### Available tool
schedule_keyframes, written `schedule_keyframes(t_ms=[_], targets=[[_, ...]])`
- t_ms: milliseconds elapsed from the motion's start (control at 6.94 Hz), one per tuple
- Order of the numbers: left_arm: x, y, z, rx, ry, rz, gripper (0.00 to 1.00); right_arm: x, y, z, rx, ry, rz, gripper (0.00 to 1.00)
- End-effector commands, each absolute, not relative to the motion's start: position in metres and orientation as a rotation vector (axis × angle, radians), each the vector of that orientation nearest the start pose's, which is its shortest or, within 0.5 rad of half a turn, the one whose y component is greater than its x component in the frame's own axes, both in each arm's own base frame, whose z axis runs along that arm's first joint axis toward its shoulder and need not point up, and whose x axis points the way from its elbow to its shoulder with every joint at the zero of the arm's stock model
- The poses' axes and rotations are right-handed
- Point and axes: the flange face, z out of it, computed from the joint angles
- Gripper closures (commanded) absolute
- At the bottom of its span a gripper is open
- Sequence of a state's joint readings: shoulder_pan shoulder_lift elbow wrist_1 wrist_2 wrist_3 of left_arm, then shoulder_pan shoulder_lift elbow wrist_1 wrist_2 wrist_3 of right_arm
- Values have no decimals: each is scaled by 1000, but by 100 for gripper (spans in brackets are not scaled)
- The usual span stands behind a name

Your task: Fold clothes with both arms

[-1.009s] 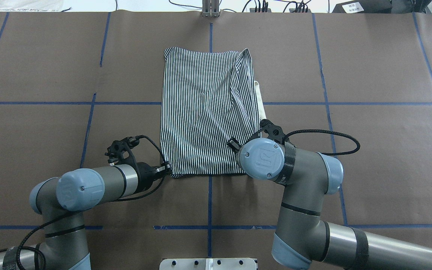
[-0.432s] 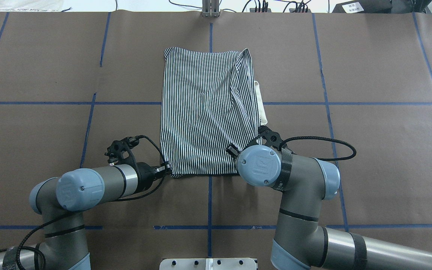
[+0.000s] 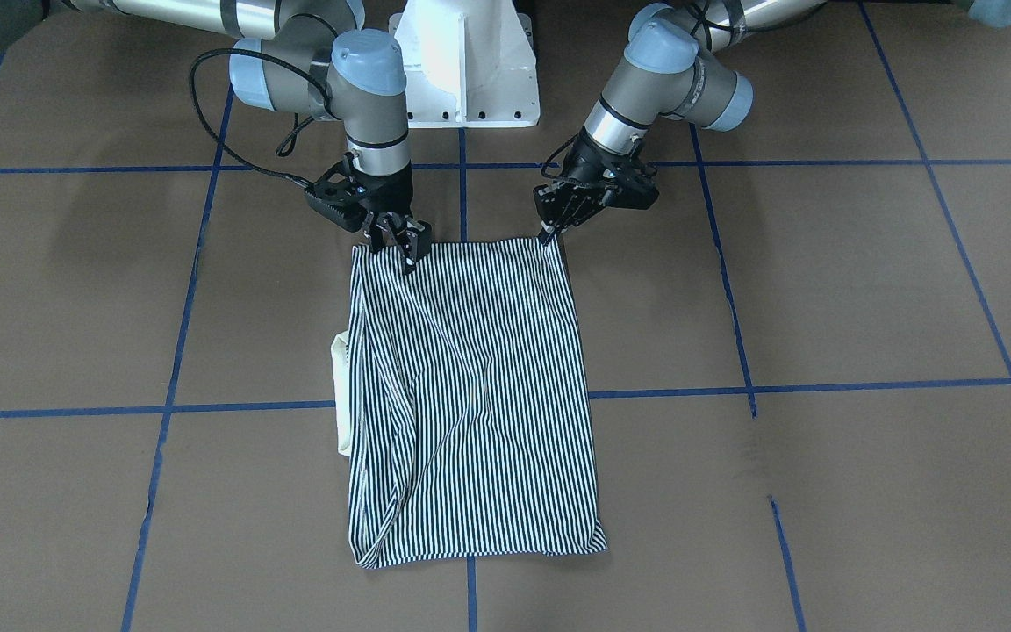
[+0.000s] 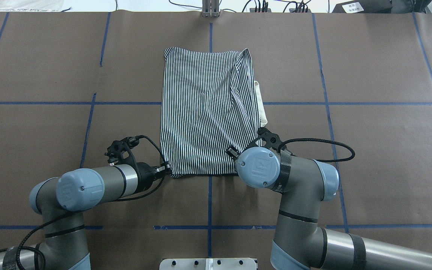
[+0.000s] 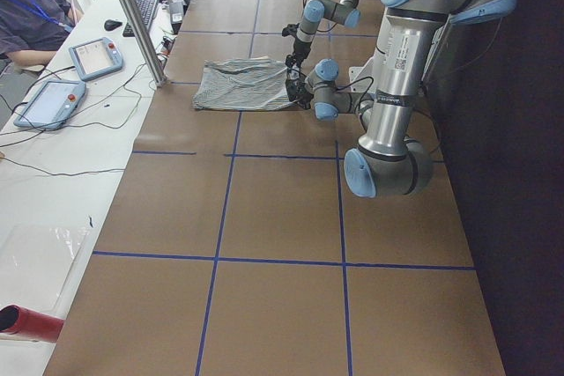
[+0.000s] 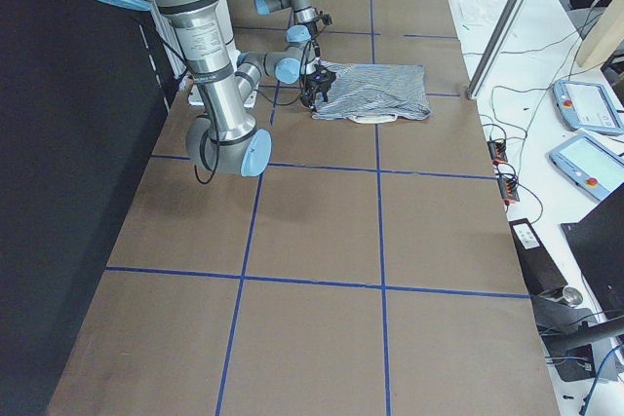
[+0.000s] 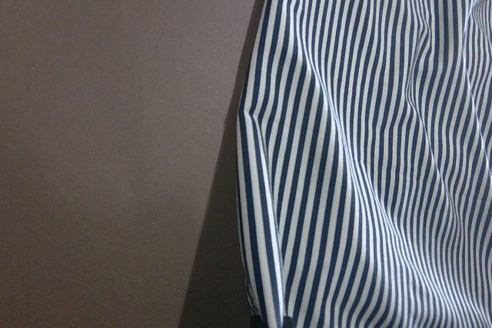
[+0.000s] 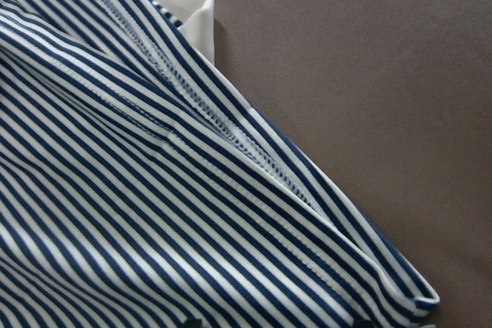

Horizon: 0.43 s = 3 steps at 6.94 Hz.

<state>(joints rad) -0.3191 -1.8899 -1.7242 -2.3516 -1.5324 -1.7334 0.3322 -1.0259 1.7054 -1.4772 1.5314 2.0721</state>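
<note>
The polo shirt (image 4: 204, 112) lies mid-table (image 4: 369, 150), narrowed to a long rectangle, with its cream collar (image 4: 261, 107) peeping out along the right edge. Both tools sit at the near hem. The left gripper (image 3: 548, 232) is pinched to a point on the near left corner, and we judge that it grasps the cloth. The right gripper (image 3: 397, 243) is at the near right corner, but we cannot tell whether it has clamped or merely straddles the cloth.

We judge the step to be taking both near corners, so the hem can be carried over to the far edge. To do it well, we would make sure each grip takes every layer at its corner, not just the top one. We would then lift both sides evenly, keep the hem taut between the arms, and travel straight so the fold lands square. The loose diagonal creases on the right could drag the collar further out.

From overhead, the right arm's wrist joint (image 4: 258, 167) covers its gripper. The wrist cameras show cloth and table, and hardly any finger. Sleeves, placket and logo are out of sight.
</note>
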Motion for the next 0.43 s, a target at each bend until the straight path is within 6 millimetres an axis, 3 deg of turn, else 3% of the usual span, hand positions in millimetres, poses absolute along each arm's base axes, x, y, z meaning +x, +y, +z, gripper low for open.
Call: schedule_keyframes(t_ms=[0, 288], targets=[[535, -321, 324, 132, 1259, -440, 100, -587, -347, 283, -37, -792, 827, 54], [534, -321, 324, 133, 1259, -443, 100, -587, -348, 277, -46, -805, 877, 100]])
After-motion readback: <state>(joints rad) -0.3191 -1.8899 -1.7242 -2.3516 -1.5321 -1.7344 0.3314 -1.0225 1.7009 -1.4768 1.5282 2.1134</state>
